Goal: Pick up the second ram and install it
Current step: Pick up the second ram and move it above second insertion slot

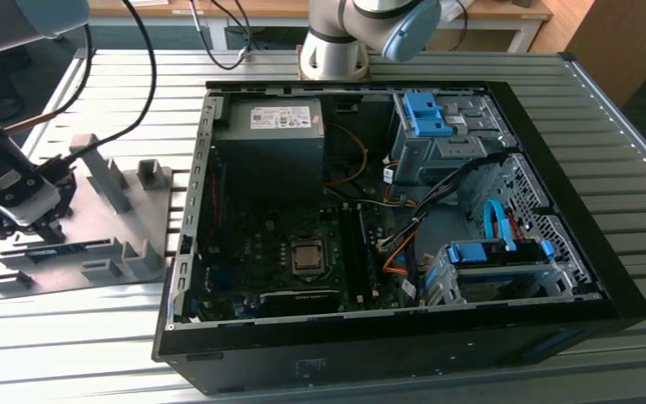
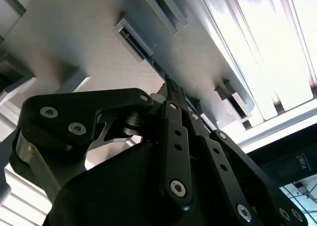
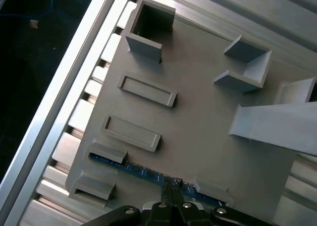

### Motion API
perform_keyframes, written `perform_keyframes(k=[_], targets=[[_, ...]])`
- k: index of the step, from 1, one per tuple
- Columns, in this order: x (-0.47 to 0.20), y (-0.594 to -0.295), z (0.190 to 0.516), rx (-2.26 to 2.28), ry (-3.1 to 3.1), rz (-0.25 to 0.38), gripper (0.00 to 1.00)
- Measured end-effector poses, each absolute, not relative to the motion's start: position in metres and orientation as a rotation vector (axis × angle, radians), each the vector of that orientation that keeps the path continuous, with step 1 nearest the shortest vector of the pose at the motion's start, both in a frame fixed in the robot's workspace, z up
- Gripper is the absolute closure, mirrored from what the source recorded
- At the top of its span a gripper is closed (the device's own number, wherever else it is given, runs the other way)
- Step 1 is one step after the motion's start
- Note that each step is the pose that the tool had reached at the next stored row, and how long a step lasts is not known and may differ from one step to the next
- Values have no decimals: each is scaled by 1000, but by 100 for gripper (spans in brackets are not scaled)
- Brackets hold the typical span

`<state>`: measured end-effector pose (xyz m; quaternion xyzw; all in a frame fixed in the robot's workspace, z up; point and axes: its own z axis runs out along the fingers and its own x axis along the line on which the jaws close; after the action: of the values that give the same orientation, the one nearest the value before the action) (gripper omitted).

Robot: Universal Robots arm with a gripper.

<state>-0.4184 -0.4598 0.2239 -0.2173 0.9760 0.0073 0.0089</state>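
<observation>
The gripper [image 3: 171, 186] sat directly over the ram [image 3: 130, 166], its fingertips pinched on the board's middle. The ram lay seated in the tray [image 3: 198, 137], its long axis crosswise to the fingers.

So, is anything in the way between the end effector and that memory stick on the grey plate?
Nothing visible is. In the first wrist view the end effector is right at the middle of the second ram, which lies along one edge of the grey fixture plate. No other object sits between them.
</observation>
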Motion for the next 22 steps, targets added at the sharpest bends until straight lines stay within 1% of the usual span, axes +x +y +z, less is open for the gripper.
perform_keyframes(k=[22], targets=[[-418,-460,224,-966,2972,26,90]])
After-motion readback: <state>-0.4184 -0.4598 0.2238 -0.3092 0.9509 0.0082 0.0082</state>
